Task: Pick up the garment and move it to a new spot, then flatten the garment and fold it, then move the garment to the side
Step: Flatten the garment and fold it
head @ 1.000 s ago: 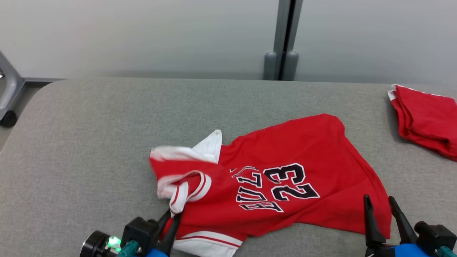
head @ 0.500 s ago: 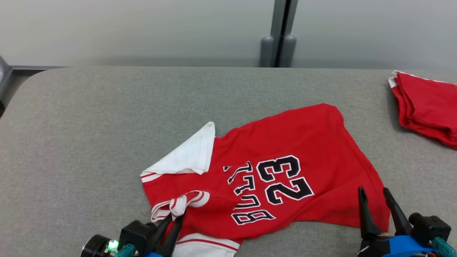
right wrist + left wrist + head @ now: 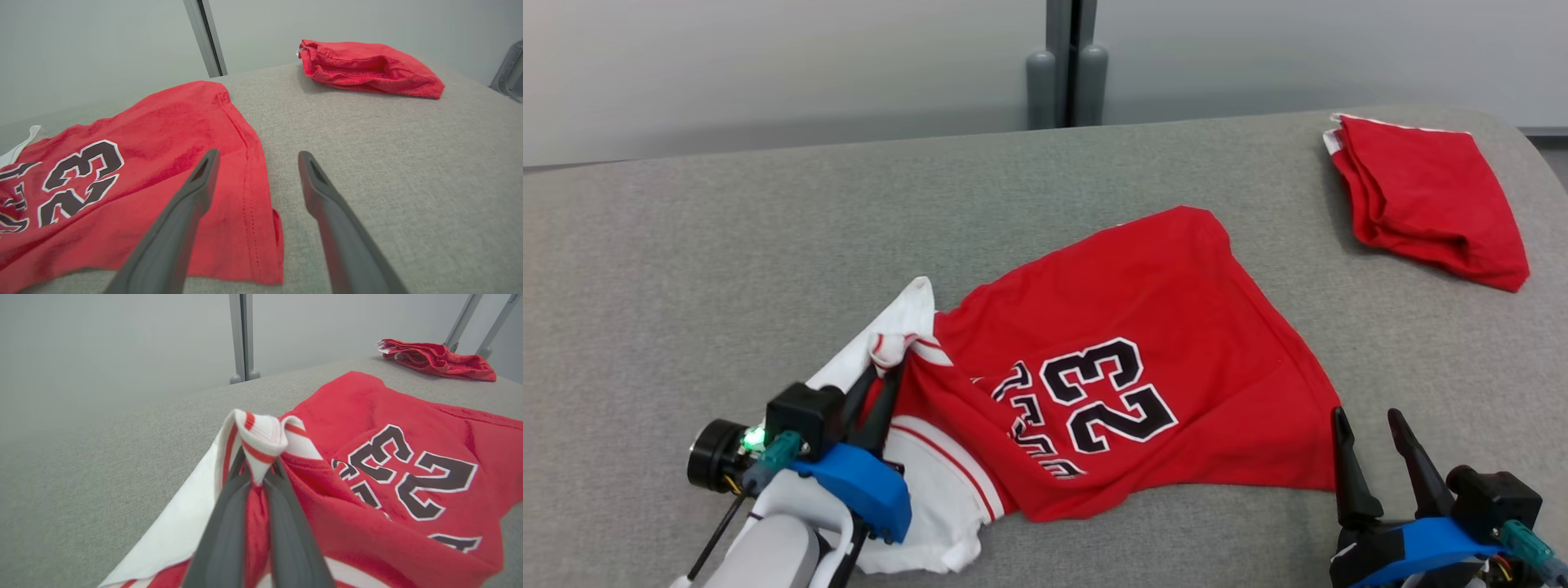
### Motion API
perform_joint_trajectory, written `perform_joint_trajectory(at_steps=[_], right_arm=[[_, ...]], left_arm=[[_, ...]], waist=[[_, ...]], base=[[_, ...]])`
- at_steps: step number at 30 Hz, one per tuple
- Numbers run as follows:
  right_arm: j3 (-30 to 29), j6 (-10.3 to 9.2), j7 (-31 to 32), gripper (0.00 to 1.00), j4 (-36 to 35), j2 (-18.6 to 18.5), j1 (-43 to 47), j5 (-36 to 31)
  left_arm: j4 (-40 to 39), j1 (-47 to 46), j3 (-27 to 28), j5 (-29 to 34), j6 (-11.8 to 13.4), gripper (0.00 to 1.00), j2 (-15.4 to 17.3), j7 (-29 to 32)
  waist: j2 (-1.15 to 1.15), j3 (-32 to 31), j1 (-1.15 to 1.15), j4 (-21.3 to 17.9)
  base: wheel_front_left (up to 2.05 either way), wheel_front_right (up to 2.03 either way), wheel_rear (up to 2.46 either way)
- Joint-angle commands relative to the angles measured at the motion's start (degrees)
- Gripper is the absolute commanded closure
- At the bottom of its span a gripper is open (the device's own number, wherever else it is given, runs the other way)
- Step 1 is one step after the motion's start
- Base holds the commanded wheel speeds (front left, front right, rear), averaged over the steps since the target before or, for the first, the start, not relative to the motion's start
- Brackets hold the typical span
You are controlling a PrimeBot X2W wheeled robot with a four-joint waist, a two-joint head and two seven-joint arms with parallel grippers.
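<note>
Red jersey point(image 3: 1127, 343) lies rumpled mid-table on the grey padded top point(image 3: 686, 269), number up, white lining showing at its left end. Left gripper point(image 3: 886, 371) is pinched tight on the striped trim point(image 3: 261, 437), which is bunched and raised. Right gripper point(image 3: 1366, 414) has its jaws apart, just beside the jersey's near right corner. Folded red cloth point(image 3: 1421, 196) sits well apart at far right. Grey post point(image 3: 1066, 65) stands behind the table.
</note>
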Motion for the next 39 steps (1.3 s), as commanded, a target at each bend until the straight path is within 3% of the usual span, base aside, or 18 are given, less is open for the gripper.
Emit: perform_joint_trajectory(at_steps=[1, 15, 16, 17, 22, 32, 39], right_arm=[[0.0, 0.04, -0.2, 0.0, 0.0, -0.2, -0.8, 0.1], [0.6, 0.04, -0.2, 0.0, 1.5, -0.2, -2.2, 0.6], [0.7, 0.04, -0.2, 0.0, 1.5, -0.2, -2.3, 0.6], [0.9, 0.04, -0.2, 0.0, 1.6, -0.2, -2.3, 0.7], [0.6, 0.04, -0.2, 0.0, 1.9, -0.2, -1.4, 0.8], [-0.4, 0.04, -0.2, 0.0, 1.7, -0.2, 0.9, 1.3], [-0.4, 0.04, -0.2, 0.0, 1.6, -0.2, 1.3, 0.7]], left_arm=[[0.6, -1.2, 0.3, -0.2, -0.3, 1.0, -0.3, -0.3], [27.7, -13.3, 1.3, 0.0, -4.1, 1.0, -5.4, -10.2], [28.8, -13.7, 1.8, -0.3, -4.2, 0.95, -6.0, -10.4], [30.0, -14.0, 1.8, 0.0, -4.4, 0.01, -6.2, -10.5], [27.2, -12.7, 3.6, 2.4, -4.3, 0.0, -7.1, -10.6], [11.2, 2.4, 10.6, 7.0, -3.2, 0.0, -6.1, -10.6], [8.9, 9.2, 11.4, 8.3, -3.5, 0.0, -6.4, -10.6]], waist=[[-0.01, 0.0, -0.01, -0.2], [-0.01, 1.5, -0.01, -2.5], [-0.01, 1.5, -0.01, -2.4], [-0.01, 1.4, -0.01, -2.4], [-0.01, 0.3, -0.01, -1.2], [-0.01, -2.0, -0.01, 2.8], [-0.01, -2.3, -0.01, 4.1]], base=[[0.0, 0.0, 0.0], [0.0, 0.0, 0.0], [0.0, 0.0, 0.0], [0.0, 0.0, 0.0], [0.0, 0.0, 0.0], [0.0, 0.0, 0.0], [0.0, 0.0, 0.0]])
